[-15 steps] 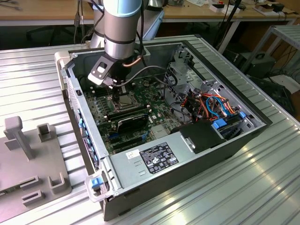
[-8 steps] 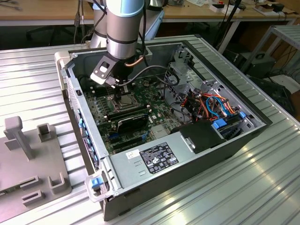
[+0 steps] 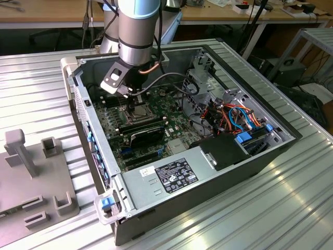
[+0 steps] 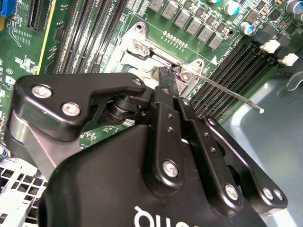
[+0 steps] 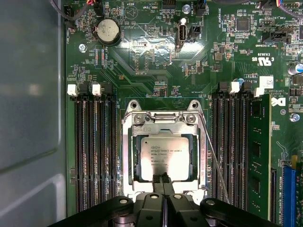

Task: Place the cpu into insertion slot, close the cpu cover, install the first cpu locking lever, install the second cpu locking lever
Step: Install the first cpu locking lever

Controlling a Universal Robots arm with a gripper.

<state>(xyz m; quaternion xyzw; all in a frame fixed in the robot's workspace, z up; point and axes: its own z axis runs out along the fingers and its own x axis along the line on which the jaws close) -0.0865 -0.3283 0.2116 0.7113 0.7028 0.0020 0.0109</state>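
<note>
Exterior view: open dark metal computer case (image 3: 171, 211) lying on the ribbed silver table (image 3: 250, 219), with a grey moulded fixture (image 3: 36, 177) beside it toward the exterior view's left. Down inside the case is the black two-fingered claw (image 3: 134, 98), right at the square silver-rimmed insertion slot (image 3: 140, 109) on the green motherboard (image 3: 171, 101).

Seen in the first wrist view: small flat square cpu (image 5: 165, 153), silvery-grey face up, seated in the slot between banks of long black memory slots (image 5: 94, 151). Folded down flat around it, thin silvery metal cpu cover (image 5: 163, 126), chip showing through its square window. Claw clenched, fingertips (image 5: 160, 187) pressed together with nothing between them, poised at the cover's edge farthest from its hinge — touching or not, cannot tell. Alongside the socket, thin silvery wire locking lever (image 5: 216, 163), running slantwise off the cover's side. In the second wrist view, the other lever (image 4: 227, 91) standing free in the air, angled out over the memory slots — well clear of the board.
</note>
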